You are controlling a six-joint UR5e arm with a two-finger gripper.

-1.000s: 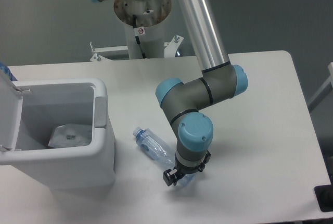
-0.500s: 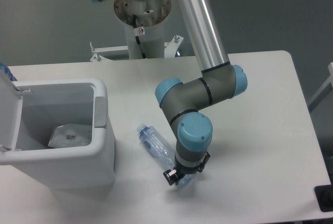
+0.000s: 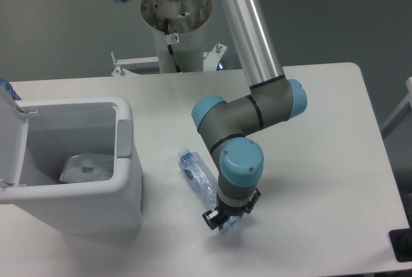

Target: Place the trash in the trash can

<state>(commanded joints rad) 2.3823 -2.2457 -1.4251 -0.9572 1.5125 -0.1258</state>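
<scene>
Clear bluish plastic, the bottle [image 3: 198, 178] lies slanted on the tabletop [image 3: 309, 161], cap toward the trash can [image 3: 125, 180]. The hand [image 3: 222, 220] is clamped on its lower end. The whitish bag [image 3: 87, 167] is inside the can.

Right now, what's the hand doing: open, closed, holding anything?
Hand: closed on the base end of the clear bottle, which lies tilted over the table, cap toward the trash can; the fingers themselves are mostly hidden under the wrist.

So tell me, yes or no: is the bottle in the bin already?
No, the bottle lies on the table beside the bin.
</scene>
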